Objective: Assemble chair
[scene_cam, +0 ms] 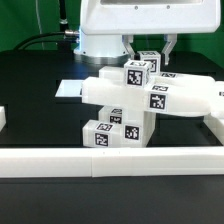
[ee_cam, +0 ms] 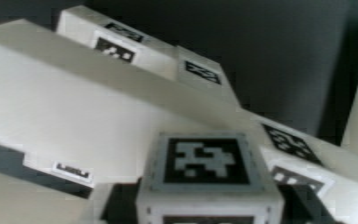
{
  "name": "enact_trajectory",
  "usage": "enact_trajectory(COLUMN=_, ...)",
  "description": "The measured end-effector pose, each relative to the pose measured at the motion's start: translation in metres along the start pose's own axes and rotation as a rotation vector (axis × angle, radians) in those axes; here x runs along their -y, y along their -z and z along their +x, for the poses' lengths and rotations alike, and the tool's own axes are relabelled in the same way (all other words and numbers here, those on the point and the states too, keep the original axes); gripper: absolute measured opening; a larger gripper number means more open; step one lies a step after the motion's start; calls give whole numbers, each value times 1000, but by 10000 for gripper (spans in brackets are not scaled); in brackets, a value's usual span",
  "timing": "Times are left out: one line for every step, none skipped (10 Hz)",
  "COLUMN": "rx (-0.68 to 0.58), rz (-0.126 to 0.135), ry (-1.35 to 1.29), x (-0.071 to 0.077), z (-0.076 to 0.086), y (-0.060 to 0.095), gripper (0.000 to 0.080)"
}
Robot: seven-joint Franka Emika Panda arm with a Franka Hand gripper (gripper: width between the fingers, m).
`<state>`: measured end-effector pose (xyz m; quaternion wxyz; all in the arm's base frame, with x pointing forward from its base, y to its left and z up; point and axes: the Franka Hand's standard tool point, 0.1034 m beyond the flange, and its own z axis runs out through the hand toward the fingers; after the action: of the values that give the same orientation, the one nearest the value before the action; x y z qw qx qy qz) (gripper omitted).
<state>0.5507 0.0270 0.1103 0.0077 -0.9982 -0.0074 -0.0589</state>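
The partly built chair [scene_cam: 130, 100] stands mid-table in the exterior view. It has a flat white panel [scene_cam: 100, 94], a long tagged piece [scene_cam: 182, 98] reaching to the exterior view's right, and tagged blocks [scene_cam: 110, 131] below. My gripper [scene_cam: 150, 52] hangs over its top at the back, closing on a tagged white block [scene_cam: 147, 63] that sits on the assembly. In the wrist view the block [ee_cam: 204, 160] fills the gap between my dark fingers [ee_cam: 133, 203], with the gripper [ee_cam: 211, 203] low over the slanting white panels [ee_cam: 87, 90].
Plain white border rails lie along the front [scene_cam: 110, 161], at the exterior view's right [scene_cam: 214, 124] and at its left edge [scene_cam: 3, 118]. The white robot body [scene_cam: 130, 25] is close behind the assembly. Black cables [scene_cam: 40, 42] lie at the back left.
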Motion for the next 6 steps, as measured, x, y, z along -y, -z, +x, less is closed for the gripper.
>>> enact_trajectory(rx=0, rz=0, ry=-26, x=0, z=0, y=0, gripper=282)
enact_trajectory(rx=0, rz=0, ry=-26, x=0, z=0, y=0, gripper=282)
enact_trajectory(rx=-1, rz=0, ry=-97, x=0, z=0, y=0, gripper=282)
enact_trajectory(rx=-8, rz=1, ry=-209, x=0, z=0, y=0, gripper=282)
enact_trajectory(rx=-19, rz=-1, ry=-319, x=-1, z=0, y=0, gripper=282)
enact_trajectory(rx=-33, rz=-2, ry=-399, x=-1, z=1, y=0, gripper=282)
